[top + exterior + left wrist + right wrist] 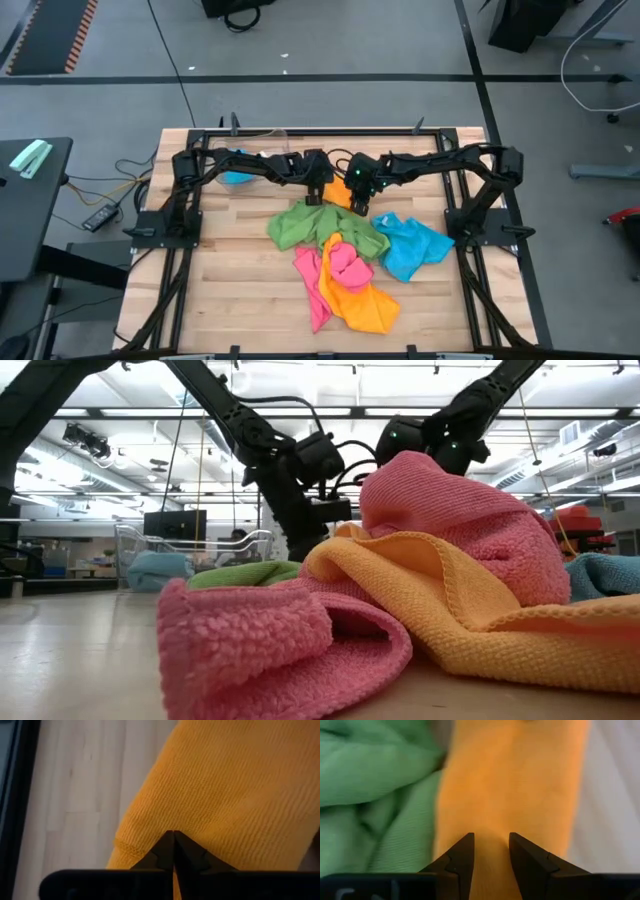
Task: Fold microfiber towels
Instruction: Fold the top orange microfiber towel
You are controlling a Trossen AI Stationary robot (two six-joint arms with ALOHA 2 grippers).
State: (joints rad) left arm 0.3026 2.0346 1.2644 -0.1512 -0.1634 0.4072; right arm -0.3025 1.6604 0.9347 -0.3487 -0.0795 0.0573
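Note:
A heap of microfiber towels lies mid-table: green (pixel 305 225), blue (pixel 412 245), pink (pixel 345 262), and a large orange one (pixel 365 300) at the near side. A second orange towel (pixel 338 193) lies at the heap's far edge, between my two grippers. My left gripper (pixel 173 836) is shut at this towel's edge. My right gripper (pixel 491 840) stands open just over the same towel (pixel 515 785), beside the green towel (pixel 370 780); whether it touches, I cannot tell. In the low view the pink towel (pixel 450 510) hides both fingertips. My left gripper pinches the far orange towel between its two shut fingers at a hemmed edge (pixel 125 847), close to a corner. The fingers slant down at it from the table's far left. The rest of the towel spreads away from the fingertips over the wooden table (pixel 75 795).
A clear plastic bin (pixel 190 550) holding a blue towel (pixel 238 178) stands at the table's far left. Black frame rails (pixel 190 280) run along the table's left and right sides. Bare wood (pixel 230 290) lies to the near left of the heap.

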